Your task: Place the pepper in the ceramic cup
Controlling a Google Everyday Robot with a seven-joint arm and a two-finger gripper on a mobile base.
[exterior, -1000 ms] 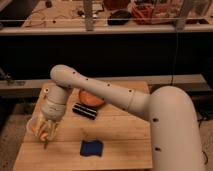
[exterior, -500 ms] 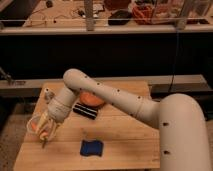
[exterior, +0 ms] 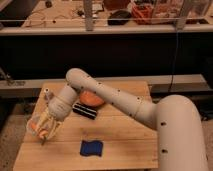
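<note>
Wooden table [exterior: 125,135] — hand [exterior: 45,129] at left edge; pepper [exterior: 39,132] touching it

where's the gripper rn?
In the camera view the gripper hangs low over the left edge of the wooden table, left of the black object and up-left of the blue object.

The place is a lab or workshop: a cluttered bench [exterior: 60,22] with bins [exterior: 145,12] stands behind a wooden table [exterior: 125,145], and the robot's gripper [exterior: 44,129] hangs at the table's left edge.
</note>
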